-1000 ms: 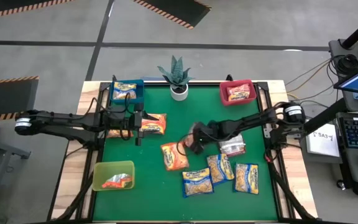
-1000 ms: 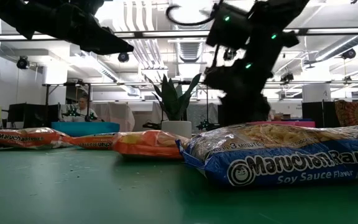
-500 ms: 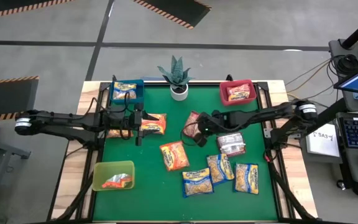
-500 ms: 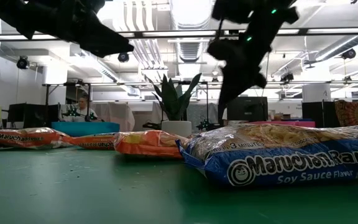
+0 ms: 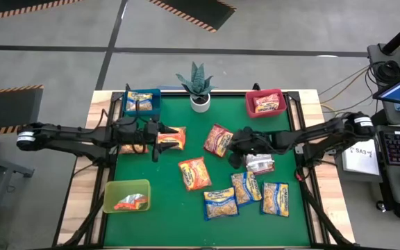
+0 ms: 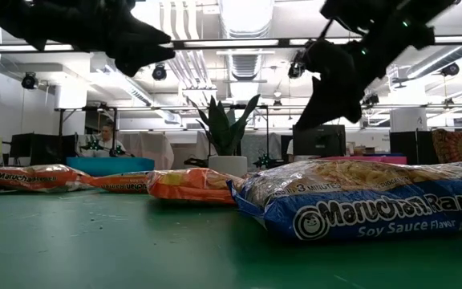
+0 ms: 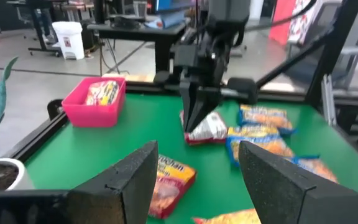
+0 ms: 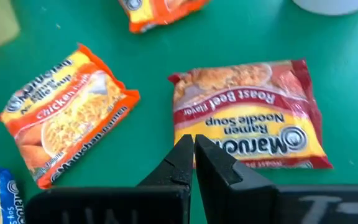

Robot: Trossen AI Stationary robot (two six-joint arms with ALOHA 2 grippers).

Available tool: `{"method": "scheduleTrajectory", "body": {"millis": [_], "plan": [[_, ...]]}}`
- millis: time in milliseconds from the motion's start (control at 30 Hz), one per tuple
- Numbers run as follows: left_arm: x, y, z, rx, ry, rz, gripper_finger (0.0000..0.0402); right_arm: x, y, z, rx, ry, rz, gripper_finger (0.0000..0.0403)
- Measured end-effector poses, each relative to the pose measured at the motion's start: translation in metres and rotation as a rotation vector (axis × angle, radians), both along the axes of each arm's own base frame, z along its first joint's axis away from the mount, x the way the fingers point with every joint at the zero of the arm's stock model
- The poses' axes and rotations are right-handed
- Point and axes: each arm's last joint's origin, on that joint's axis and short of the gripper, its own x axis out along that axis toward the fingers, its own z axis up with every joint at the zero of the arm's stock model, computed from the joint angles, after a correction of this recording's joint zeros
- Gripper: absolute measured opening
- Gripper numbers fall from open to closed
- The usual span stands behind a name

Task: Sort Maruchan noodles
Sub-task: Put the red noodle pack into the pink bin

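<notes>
Your right gripper (image 5: 235, 151) hangs above mid-mat, fingertips (image 8: 191, 151) pressed together w/ nothing between them, just beside the red Roast Beef packet (image 5: 218, 139), which lies flat on the green mat (image 5: 165, 208), clear of the gripper. Your left gripper (image 5: 155, 135) sits over the orange packet (image 5: 171, 137) near the blue bin (image 5: 142, 102); its fingers (image 7: 129, 180) are half open, empty.

Other pkts: orange Chicken packet (image 5: 195, 173) at mat centre; silvery packet (image 5: 259, 162) next to the right gripper; three blue-edged packets (image 5: 248, 194) grouped nearer the front edge. One pkt each lies in the blue bin, red bin (image 5: 266, 103) and yellow-green bin (image 5: 126, 196). Potted plant (image 5: 197, 85) stands betw. the blue and red bins.
</notes>
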Motion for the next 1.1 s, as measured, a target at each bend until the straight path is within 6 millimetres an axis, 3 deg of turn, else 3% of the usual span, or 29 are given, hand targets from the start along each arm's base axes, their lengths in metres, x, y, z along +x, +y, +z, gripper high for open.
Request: {"method": "scheduleTrajectory", "body": {"millis": [167,367,767,967,1100], "plan": [[0.008,-0.003,-0.004,-0.045,-0.024,-0.013,0.0207,-0.007,0.000,-0.013,-0.028,-0.092,0.022,0.0009],[0.037,-0.008,-0.023,-0.052,-0.014,-0.043,0.0207,-0.010,-0.001,-0.019,-0.054,-0.094,0.024,0.0009],[0.091,-0.006,-0.067,-0.051,0.194,-0.046,0.0207,-0.019,-0.014,-0.010,0.020,-0.003,-0.106,0.0009],[0.106,-0.006,-0.076,-0.046,0.226,-0.045,0.0207,-0.020,-0.022,-0.009,0.069,-0.026,-0.180,0.0012],[0.109,-0.006,-0.080,-0.047,0.240,-0.045,0.0207,-0.020,-0.024,-0.009,0.118,-0.042,-0.214,0.0034]]}}
